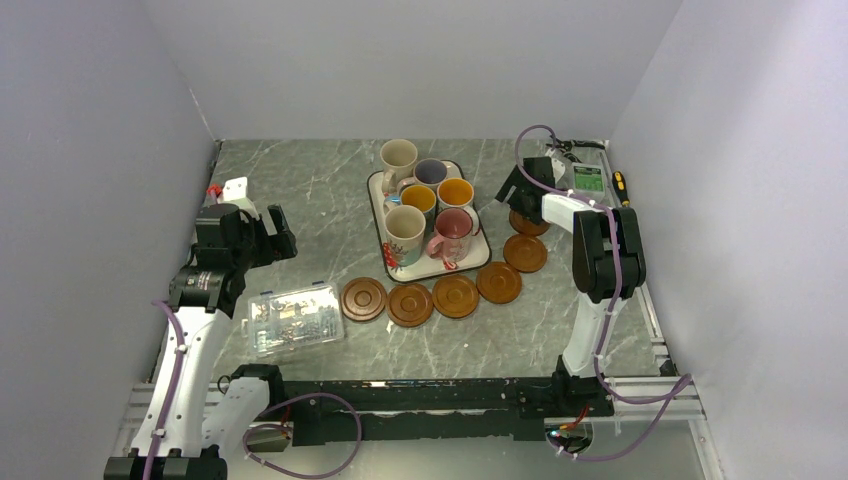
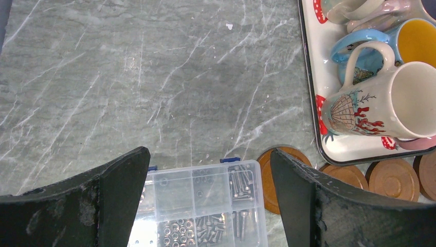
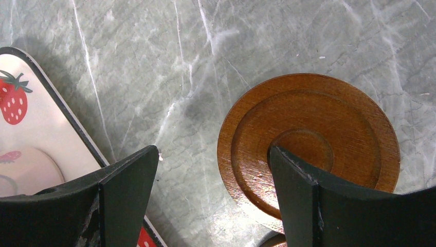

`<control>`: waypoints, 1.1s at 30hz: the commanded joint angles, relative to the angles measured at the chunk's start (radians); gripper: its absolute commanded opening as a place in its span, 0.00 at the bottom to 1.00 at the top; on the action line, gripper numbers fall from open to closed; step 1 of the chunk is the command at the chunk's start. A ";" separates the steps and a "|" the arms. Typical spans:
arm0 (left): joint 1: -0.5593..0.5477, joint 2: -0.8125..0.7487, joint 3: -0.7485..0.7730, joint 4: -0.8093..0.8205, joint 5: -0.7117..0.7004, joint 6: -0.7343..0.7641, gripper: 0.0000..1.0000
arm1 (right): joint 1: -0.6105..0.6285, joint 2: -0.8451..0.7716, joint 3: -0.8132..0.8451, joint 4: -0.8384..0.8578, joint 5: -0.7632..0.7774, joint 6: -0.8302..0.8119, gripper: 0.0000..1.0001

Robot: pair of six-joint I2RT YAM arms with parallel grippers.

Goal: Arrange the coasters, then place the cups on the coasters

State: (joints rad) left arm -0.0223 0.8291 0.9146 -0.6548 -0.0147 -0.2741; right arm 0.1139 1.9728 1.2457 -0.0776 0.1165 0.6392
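Six brown coasters lie in an arc in front of and to the right of the tray, from the leftmost coaster (image 1: 363,299) to the rightmost coaster (image 1: 527,224). My right gripper (image 1: 515,200) hangs open over that last coaster (image 3: 329,118): one finger covers its centre, the other is over bare table beside the tray (image 3: 31,128). Six cups stand on the strawberry-print tray (image 1: 480,262), among them a cream cup (image 1: 404,232) and a pink cup (image 1: 453,228). My left gripper (image 1: 270,235) is open and empty above the table's left side, looking towards the cream cup (image 2: 391,105).
A clear plastic box (image 1: 293,318) of screws and nuts sits at the front left, under my left gripper (image 2: 208,175). A green device (image 1: 587,180) and a screwdriver (image 1: 620,185) lie at the back right. Grey walls close in three sides.
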 commanded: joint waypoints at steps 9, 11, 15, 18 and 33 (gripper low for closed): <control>-0.004 -0.011 0.021 0.023 0.016 0.006 0.94 | 0.024 0.039 0.004 -0.040 -0.042 0.020 0.84; -0.005 -0.011 0.021 0.023 0.016 0.007 0.94 | 0.028 0.042 0.011 -0.044 -0.036 0.019 0.84; -0.005 -0.009 0.021 0.025 0.016 0.006 0.94 | 0.031 0.045 0.014 -0.049 -0.026 0.019 0.84; -0.004 -0.011 0.021 0.026 0.016 0.006 0.94 | 0.030 0.037 0.015 -0.050 -0.025 0.015 0.84; -0.011 -0.011 0.020 0.027 0.016 0.008 0.94 | 0.033 0.030 0.151 -0.101 -0.017 -0.055 0.87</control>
State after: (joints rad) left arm -0.0280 0.8291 0.9146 -0.6548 -0.0147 -0.2741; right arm 0.1383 2.0014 1.3182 -0.1474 0.1143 0.6224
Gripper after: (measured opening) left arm 0.938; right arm 0.861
